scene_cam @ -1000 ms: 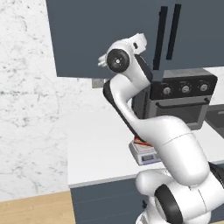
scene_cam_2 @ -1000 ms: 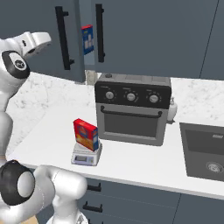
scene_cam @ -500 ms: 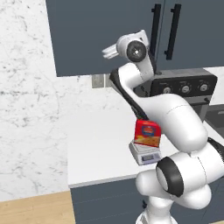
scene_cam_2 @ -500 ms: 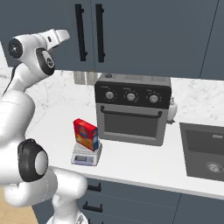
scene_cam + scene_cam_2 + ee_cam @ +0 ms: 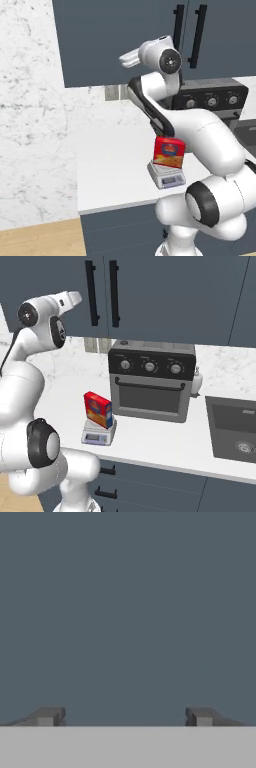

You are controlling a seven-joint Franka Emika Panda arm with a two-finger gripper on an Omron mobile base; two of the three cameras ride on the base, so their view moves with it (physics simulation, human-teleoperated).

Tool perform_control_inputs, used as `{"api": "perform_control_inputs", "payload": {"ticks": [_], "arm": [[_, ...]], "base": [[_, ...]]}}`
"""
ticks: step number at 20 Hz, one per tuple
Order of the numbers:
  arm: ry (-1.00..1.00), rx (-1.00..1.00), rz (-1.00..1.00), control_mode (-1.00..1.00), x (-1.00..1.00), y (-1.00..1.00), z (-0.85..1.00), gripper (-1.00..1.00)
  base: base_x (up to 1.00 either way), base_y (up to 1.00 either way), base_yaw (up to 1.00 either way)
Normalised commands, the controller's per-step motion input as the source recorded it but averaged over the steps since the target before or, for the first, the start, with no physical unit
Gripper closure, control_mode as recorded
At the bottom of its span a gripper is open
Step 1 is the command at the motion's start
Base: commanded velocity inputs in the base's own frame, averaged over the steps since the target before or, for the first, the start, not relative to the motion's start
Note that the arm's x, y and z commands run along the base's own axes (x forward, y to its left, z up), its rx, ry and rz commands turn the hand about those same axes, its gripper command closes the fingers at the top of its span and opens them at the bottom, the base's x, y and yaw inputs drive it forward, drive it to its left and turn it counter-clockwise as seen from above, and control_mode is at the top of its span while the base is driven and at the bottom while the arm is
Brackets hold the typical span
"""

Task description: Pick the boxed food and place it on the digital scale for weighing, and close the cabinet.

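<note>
The box (image 5: 98, 409) stands upright on the scale (image 5: 99, 433) on the desk (image 5: 165, 443), just left of the oven (image 5: 150, 387). The cabinet (image 5: 150, 296) doors are shut. The hand (image 5: 125, 717), fingers apart and empty, faces the cabinet front.

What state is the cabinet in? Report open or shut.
Shut. Both cabinet doors lie flush, their handles side by side, with nothing of the inside showing. The hand view faces flat door.

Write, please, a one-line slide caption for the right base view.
Boxed food standing on the digital scale beside the toaster oven, wall cabinet doors shut, open end effector raised at the cabinet front.
</note>
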Motion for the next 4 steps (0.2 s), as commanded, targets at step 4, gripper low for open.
{"api": "perform_control_inputs", "payload": {"ticks": [4], "arm": [[-0.02,0.06,0.0,-1.0,-0.65,-0.03,0.0,-1.0]], "base": [[0.0,0.0,0.0]]}}
